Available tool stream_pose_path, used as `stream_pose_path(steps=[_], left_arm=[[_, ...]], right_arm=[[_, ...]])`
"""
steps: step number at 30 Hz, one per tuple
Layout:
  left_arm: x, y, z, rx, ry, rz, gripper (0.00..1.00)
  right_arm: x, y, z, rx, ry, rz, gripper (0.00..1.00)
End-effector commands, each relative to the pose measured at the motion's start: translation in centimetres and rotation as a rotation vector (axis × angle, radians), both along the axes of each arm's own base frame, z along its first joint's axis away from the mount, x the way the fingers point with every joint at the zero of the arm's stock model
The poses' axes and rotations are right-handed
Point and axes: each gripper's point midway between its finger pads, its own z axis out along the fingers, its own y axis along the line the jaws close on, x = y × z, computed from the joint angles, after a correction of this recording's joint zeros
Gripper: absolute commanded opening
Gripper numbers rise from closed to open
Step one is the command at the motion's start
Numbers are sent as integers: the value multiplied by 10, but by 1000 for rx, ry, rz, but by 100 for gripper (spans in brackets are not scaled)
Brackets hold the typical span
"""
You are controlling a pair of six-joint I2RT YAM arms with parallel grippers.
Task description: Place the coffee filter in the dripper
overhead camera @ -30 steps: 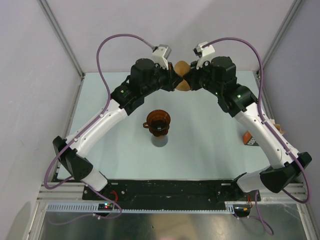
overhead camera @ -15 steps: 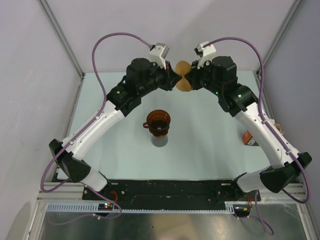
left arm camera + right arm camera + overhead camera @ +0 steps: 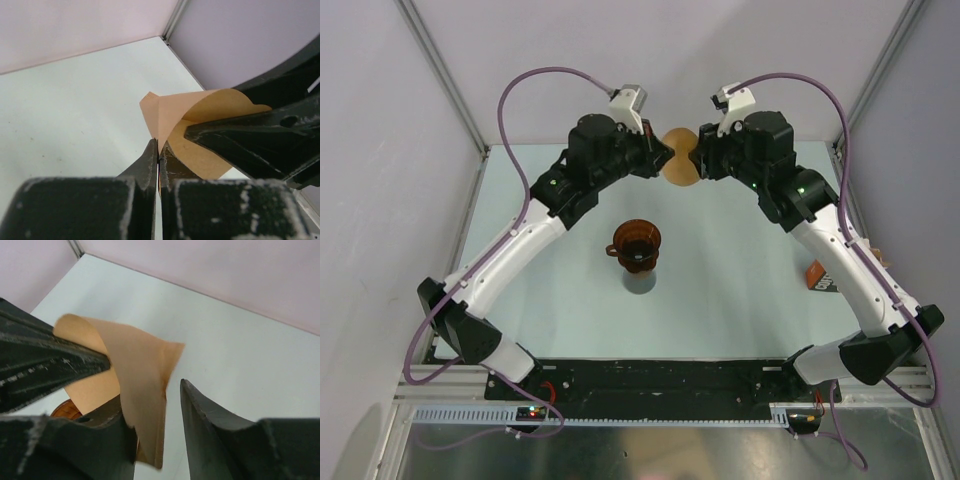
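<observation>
The tan paper coffee filter hangs in the air at the back of the table, between both grippers. My left gripper is shut on one edge of it; the left wrist view shows the jaws pinched on the coffee filter. My right gripper is open. In the right wrist view, the coffee filter hangs between its spread jaws, close against one finger. The dark reddish-brown dripper stands mid-table on a grey beaker, nearer than both grippers.
An orange-brown printed bag lies at the table's right edge beside the right arm. Pale walls with metal corner posts close in the back and sides. The other arm's finger crosses the left wrist view.
My right gripper has opened and let go of the filter. My left gripper has shut on it, and the filter has shifted slightly left with the left arm.
</observation>
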Motion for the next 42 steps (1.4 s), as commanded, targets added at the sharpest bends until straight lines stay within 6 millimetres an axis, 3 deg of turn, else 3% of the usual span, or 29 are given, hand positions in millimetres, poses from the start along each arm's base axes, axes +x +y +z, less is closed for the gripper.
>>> stream_pose_path(steps=[1, 8, 13, 18, 23, 31, 36, 42], left_arm=[[5, 12, 16, -52, -15, 52, 0], [7, 10, 13, -53, -3, 51, 0], [4, 5, 11, -55, 6, 23, 0], [-4, -9, 8, -47, 6, -60, 0], [-12, -18, 9, -38, -15, -143, 0], [-13, -12, 13, -37, -43, -154, 0], [-9, -7, 12, -30, -49, -133, 0], [-8, -9, 11, -30, -46, -137, 0]], right_arm=[[-2, -12, 17, 13, -28, -44, 42], [-10, -7, 10, 18, -2, -2, 31], [-12, 0, 12, 36, 0, 37, 4], [-15, 13, 20, 70, -17, 103, 0], [-22, 20, 26, 87, -34, 163, 0], [-22, 7, 19, 77, -18, 149, 0], [-18, -6, 22, 72, -28, 96, 32], [-18, -7, 27, 90, -36, 97, 37]])
